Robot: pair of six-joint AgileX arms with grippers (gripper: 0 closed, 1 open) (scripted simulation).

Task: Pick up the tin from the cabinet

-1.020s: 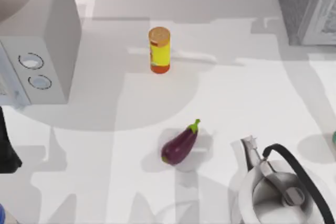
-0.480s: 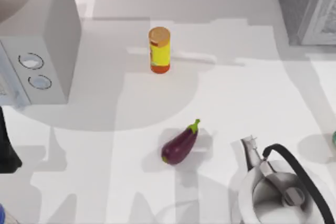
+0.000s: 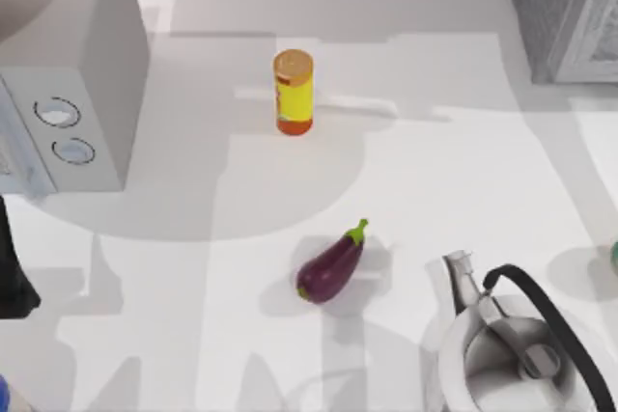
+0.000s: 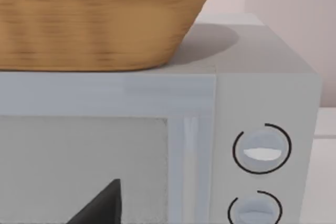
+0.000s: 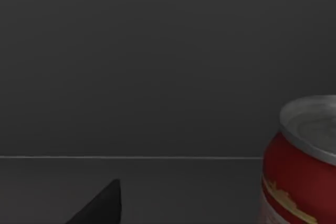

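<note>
The tin (image 5: 302,161) is a red can with a silver lid and gold trim. It stands upright on the dark floor of the cabinet in the right wrist view. A dark part of my right gripper (image 5: 100,207) shows low in that view, well apart from the tin, with bare cabinet floor between them. In the top view the grey cabinet (image 3: 565,12) stands at the table's back right corner. My left arm (image 3: 12,272) is parked at the left edge, and a dark part of my left gripper (image 4: 100,207) faces the microwave front.
A grey microwave (image 3: 68,94) stands at the back left with a wicker basket (image 4: 100,19) on top. A yellow canister (image 3: 294,92) stands mid-table. An aubergine (image 3: 331,265) lies nearer the front, and a steel kettle (image 3: 517,354) sits front right.
The shadow on the table near the cabinet has shifted slightly. The objects on the table and the left arm have not moved.
</note>
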